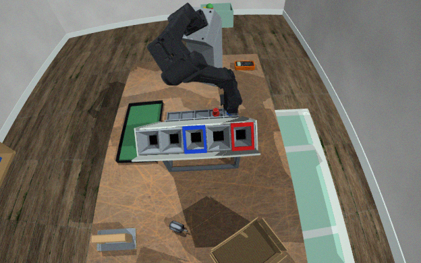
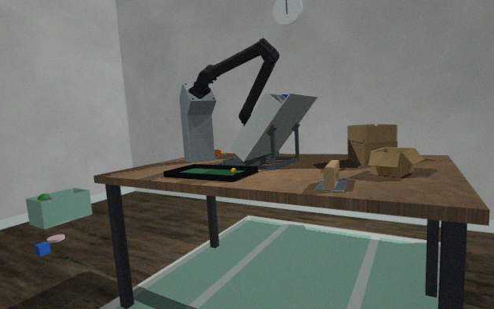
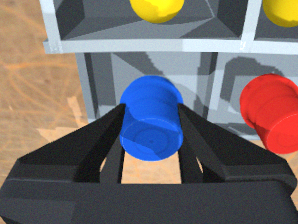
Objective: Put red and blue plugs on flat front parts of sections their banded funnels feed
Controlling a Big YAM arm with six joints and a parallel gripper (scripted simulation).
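Overhead first: the black arm [image 1: 176, 57] [image 2: 234, 63] reaches down to the far side of the funnel unit [image 1: 196, 158] [image 2: 290, 119], where the end effector [image 1: 231, 112] [image 2: 244, 121] [image 3: 151, 112] hangs near the right end of the row of grey sections [image 1: 179, 116] [image 3: 150, 46]. A sliver of the blue plug [image 1: 229, 114] [image 3: 151, 122] shows beside it, and the red plug [image 1: 216, 112] [image 3: 280, 112] stands just to the left. The blue-banded funnel [image 1: 195, 146] is the middle one of five; the red-banded funnel [image 1: 243, 145] is at the right end. A green-floored tray [image 1: 144, 118] [image 2: 207, 171] lies on the counter [image 1: 129, 195] [image 2: 270, 188] at the left.

From the side, the unit leans on its stand [image 2: 273, 146], and a yellow marble [image 2: 233, 170] sits in the tray. The end effector's grip is too small to judge here.

At the wrist, the end effector is closed around the blue plug, over a flat-floored front part; whether plug and floor touch cannot be told. The red plug is upon the neighbouring front part to the right, apart from the fingers. Two yellow marbles [image 3: 157, 9] [image 3: 284, 11] lie in separate compartments beyond the crosswise wall.
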